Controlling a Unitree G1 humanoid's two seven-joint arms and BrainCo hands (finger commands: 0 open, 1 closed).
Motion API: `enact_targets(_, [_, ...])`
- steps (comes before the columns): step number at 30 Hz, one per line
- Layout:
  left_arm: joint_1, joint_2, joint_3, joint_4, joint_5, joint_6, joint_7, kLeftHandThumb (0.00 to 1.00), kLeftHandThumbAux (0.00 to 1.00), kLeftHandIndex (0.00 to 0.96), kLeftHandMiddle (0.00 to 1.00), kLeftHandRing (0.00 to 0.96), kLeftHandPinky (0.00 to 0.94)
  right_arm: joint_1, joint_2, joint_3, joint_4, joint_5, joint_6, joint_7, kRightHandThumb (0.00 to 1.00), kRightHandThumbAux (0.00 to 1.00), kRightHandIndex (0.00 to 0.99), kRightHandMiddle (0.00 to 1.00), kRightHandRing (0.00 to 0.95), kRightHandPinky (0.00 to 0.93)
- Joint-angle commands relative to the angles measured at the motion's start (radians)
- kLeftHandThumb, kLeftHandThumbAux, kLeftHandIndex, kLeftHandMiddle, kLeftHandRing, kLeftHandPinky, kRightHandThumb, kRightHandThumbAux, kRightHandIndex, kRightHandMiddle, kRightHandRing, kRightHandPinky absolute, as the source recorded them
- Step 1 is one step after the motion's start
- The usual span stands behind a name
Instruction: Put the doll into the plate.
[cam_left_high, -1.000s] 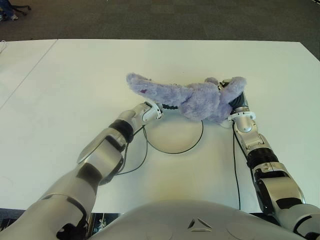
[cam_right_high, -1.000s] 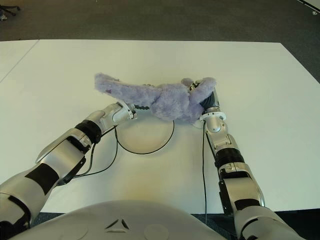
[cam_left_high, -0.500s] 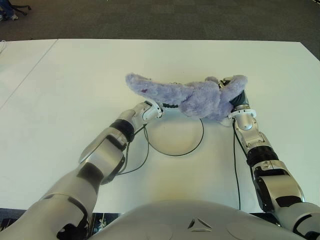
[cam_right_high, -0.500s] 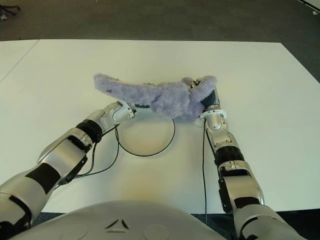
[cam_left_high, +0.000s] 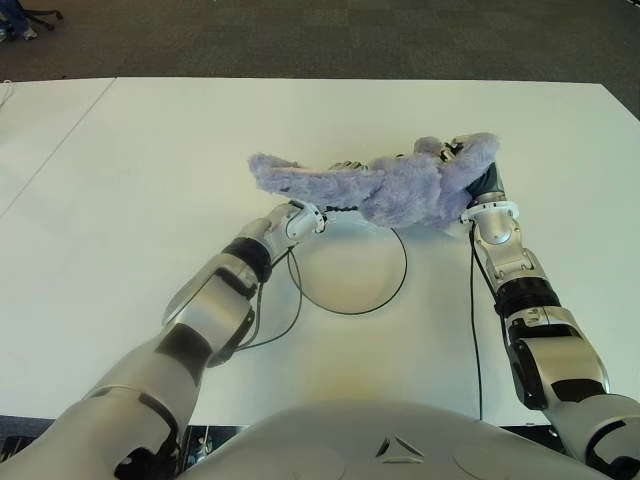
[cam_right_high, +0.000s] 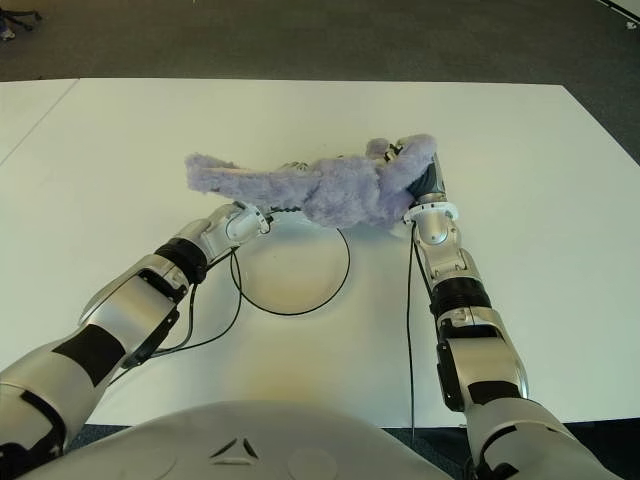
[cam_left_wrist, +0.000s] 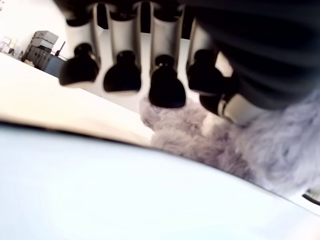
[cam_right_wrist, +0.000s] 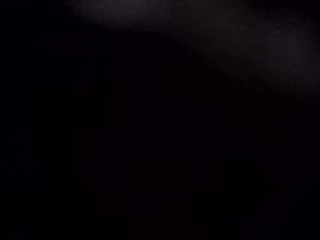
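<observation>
Both arms wore glossy silver shells broken by black joint bands, with a white collar at each wrist. A thin black cable ran along the right forearm, another looped beside the left. The left hand had pale fingers ending in rounded black tips. The torso was smooth grey.

You had one doll, one plate, one table, and two hands: left, right.

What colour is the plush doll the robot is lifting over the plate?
Pale lilac-purple fur on the doll; clearest in the left eye view.
</observation>
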Motion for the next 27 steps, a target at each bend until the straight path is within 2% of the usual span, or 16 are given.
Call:
enact_targets(1, [-0.002, -0.023, 0.003, 0.019, 0.011, 0.017, 0.014, 0.716, 0.644, 0.714, 0.83, 0.831, 0.839, -0.035, -0.006, -0.005, -0.008, 0.001, 0.018, 0.003, 0.681, 0.69, 0.709, 0.837, 0.84, 0.853])
enact_targets(16, [-0.012, -0.026, -0.009, 0.015, 0.056, 0.061, 0.044, 0.647, 0.623, 0.718, 0.838, 0.841, 0.855, -0.048, -0.019, 0.0, -0.049, -0.022, 0.036, -0.004, 0.734, 0.681, 0.698, 0.838, 0.84, 0.849])
enact_targets(25, [-0.018, -0.01, -0.025, 0.012, 0.07, 0.078, 0.031, 0.662, 0.604, 0.723, 0.842, 0.848, 0.873, -0.063, -0.025, -0.001, -0.076, -0.031, 0.061, -0.001, 0.727, 0.681, 0.699, 0.833, 0.835, 0.842])
enact_targets(27, [-0.019, -0.002, -0.028, 0.008, 0.073, 0.09, 0.029, 0.612, 0.594, 0.706, 0.838, 0.848, 0.873, -0.07, -0.027, -0.001, -0.084, -0.034, 0.058, -0.006, 0.728, 0.678, 0.699, 0.837, 0.839, 0.852])
